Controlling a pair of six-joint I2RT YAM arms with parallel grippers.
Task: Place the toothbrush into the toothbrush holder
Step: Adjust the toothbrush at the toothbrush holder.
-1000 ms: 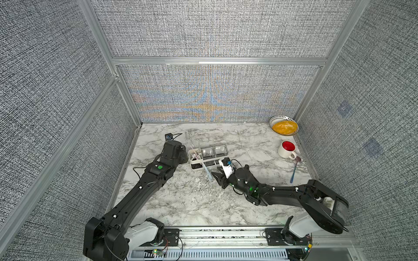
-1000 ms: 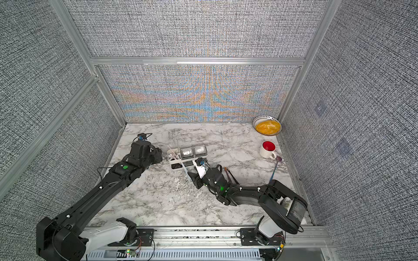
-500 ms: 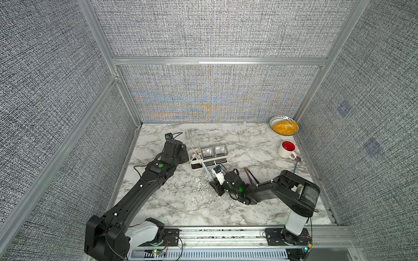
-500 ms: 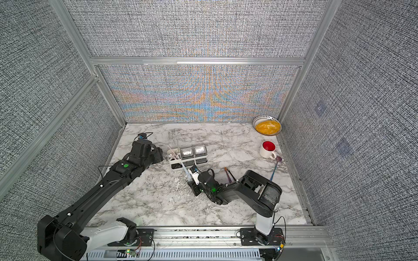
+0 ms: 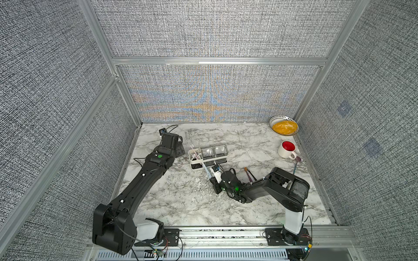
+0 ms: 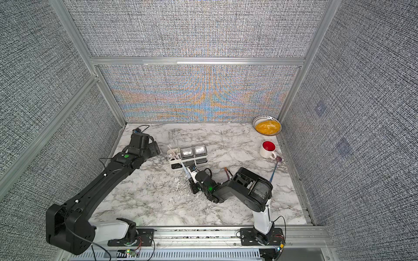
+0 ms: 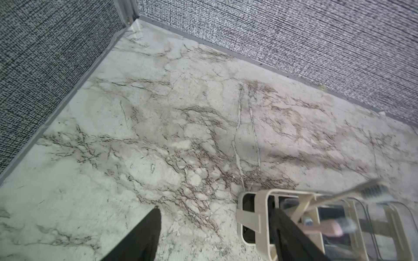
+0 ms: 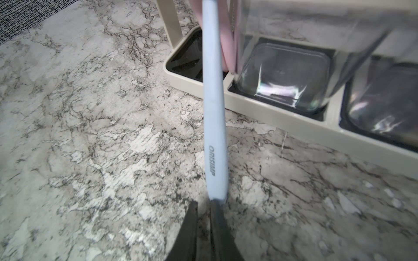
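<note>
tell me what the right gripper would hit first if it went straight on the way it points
Probably the blue toothbrush: the right gripper, nearly shut at the end of its handle, points along it at the holder's base wall by the end section. Depth is unclear; it may graze the table first.

Left arm (image 5: 144, 180) matte black, white dots along its link, green dot behind the jaws, right arm (image 5: 267, 192) black with green light, white base column (image 5: 293, 220), left gripper (image 7: 214, 212) and right gripper (image 8: 204, 205) tapered black
</note>
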